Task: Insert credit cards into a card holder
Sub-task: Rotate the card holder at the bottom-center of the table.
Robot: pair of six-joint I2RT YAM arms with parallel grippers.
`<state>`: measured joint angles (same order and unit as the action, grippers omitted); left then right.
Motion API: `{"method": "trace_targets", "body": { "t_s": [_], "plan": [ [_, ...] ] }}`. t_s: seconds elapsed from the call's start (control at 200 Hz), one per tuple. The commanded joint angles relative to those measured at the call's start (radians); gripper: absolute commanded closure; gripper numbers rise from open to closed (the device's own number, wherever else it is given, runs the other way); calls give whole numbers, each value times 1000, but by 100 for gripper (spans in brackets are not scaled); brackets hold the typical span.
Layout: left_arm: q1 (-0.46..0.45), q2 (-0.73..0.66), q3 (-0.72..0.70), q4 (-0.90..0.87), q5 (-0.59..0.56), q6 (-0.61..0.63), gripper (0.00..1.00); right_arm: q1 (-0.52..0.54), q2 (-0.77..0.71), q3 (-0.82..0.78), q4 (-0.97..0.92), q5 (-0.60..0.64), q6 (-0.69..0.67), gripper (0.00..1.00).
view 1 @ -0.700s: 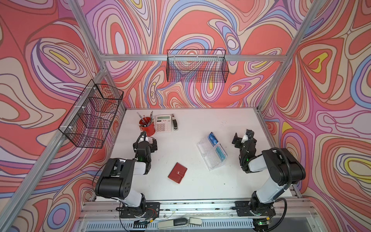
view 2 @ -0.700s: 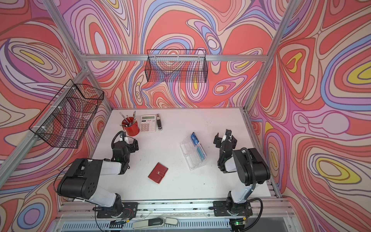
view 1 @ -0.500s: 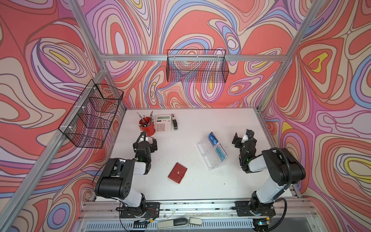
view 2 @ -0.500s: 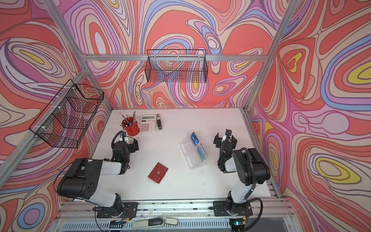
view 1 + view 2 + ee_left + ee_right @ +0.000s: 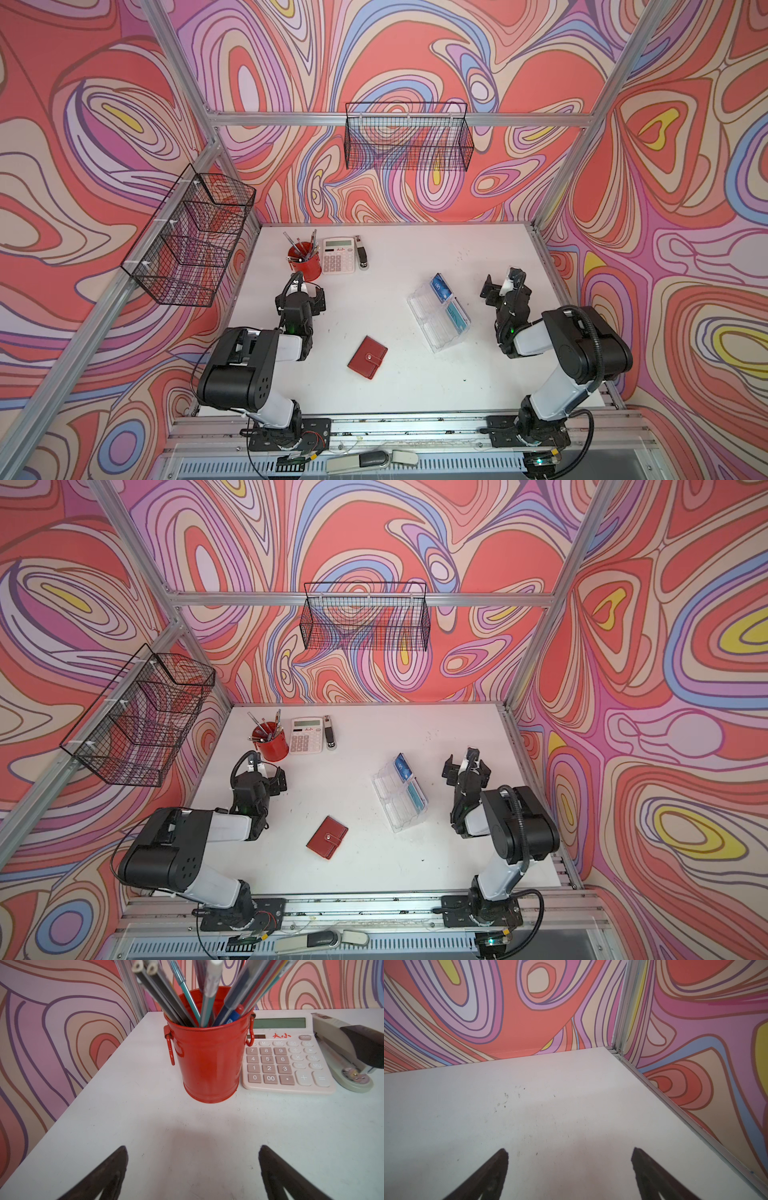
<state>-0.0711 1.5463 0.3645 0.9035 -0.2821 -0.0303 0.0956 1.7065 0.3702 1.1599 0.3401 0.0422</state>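
We see both arms folded low at the near edge of the white surface (image 5: pixel 395 266), with the elbows back and the wrists aimed at the far wall. The left tool (image 5: pixel 308 292) is wide and grips nothing, just short of the red metal pen bucket (image 5: pixel 209 1059). The right tool (image 5: pixel 503 283) is also wide, with nothing between its fingers, over bare surface. The red leather-look folding card holder (image 5: pixel 367 357) lies snapped closed between the arms, apart from both. The blue and teal plastic credit cards (image 5: pixel 441 286) stand in the clear acrylic tiered stand (image 5: pixel 436 332), near the right arm.
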Motion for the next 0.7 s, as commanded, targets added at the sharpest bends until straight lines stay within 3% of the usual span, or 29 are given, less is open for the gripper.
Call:
{"method": "trace_targets", "body": {
  "t_s": [0.0,0.691],
  "plan": [
    [5,3,1,24,6,2,0,5,8,-1,20,7,-15,2],
    [5,6,0,29,6,2,0,5,4,-8,33,5,-18,2]
  ]
}}
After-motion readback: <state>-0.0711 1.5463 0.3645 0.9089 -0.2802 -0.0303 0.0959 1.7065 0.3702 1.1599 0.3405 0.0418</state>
